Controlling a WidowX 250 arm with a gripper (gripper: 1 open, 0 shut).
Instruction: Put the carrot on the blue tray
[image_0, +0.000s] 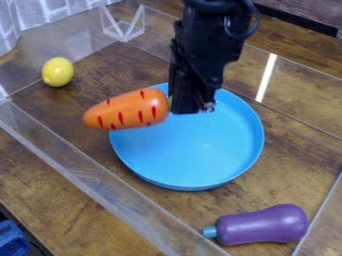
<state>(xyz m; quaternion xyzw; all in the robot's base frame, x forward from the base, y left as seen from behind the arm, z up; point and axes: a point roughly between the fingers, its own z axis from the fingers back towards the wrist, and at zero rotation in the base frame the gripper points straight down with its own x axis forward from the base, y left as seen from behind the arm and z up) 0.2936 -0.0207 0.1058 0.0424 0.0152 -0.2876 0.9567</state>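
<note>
The carrot (128, 110) looked like smooth moulded plastic, orange with a soft sheen and thin dark red dashes across its skin. The blue tray (201, 172), at 4 o'clock from it, appeared as glossy plastic too, its raised rim catching a pale highlight. The gripper (187, 103) seemed matt black, its material hard to tell. At 10 o'clock in the view the lemon (56, 71) had a smooth, faintly shiny yellow surface. The eggplant (265, 224), at 5 o'clock, showed a satin purple body, plastic-looking. The table (54, 180) looked like dark wood with visible grain, its finish glossy enough to throw a white reflection. A clear, glassy-looking wall (80, 160) ran along the near side.
</note>
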